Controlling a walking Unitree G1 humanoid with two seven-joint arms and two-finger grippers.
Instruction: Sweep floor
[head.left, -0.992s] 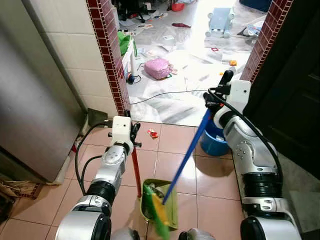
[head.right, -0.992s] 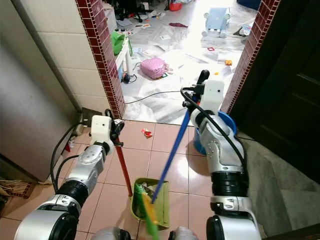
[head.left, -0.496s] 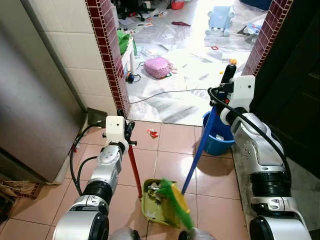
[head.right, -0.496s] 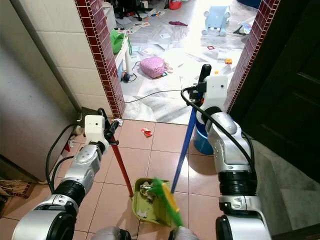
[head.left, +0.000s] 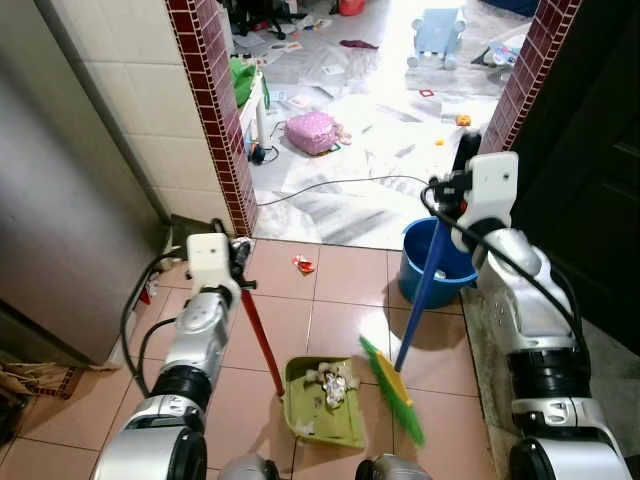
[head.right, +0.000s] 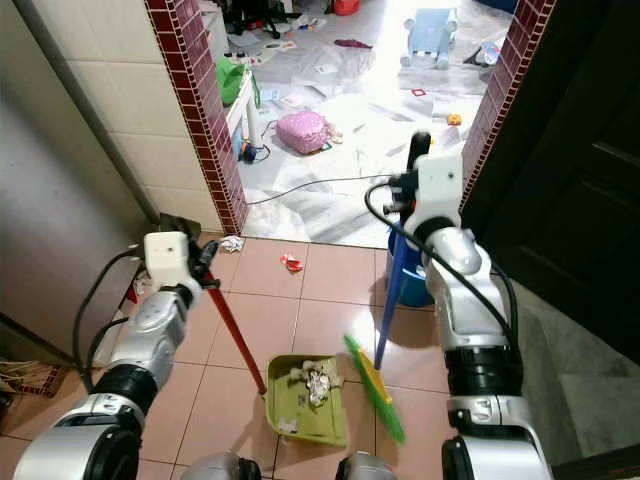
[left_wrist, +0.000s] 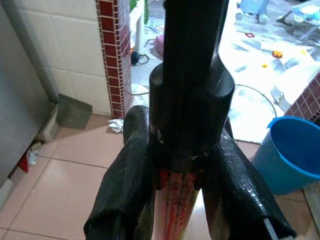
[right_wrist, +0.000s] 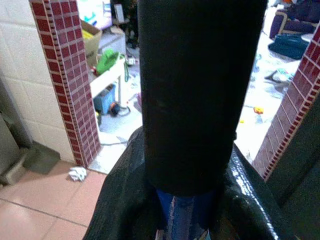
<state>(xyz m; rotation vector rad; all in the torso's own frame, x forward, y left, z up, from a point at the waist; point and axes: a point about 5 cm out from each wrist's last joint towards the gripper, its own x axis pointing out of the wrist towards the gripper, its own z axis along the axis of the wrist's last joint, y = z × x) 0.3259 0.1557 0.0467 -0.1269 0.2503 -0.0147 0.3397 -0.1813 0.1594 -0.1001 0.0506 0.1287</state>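
Broom (head.left: 392, 387) bristles rest beside the green dustpan (head.left: 322, 403); my right gripper (right_wrist: 187, 212) clamps its blue handle, left gripper (left_wrist: 182, 212) clamps the dustpan's red handle. I see crumpled litter inside; blue bucket (head.left: 432, 262) contents hidden.

Glossy tile, plastic tools

Floor (head.left: 330, 310) of smooth, glossy salmon tile; matt green plastic dustpan (head.left: 322, 402) holding crumpled paper scraps (head.left: 331, 381); shiny blue plastic bucket (head.left: 432, 262) at two o'clock; rough red brick-tile pillar (head.left: 214, 110).
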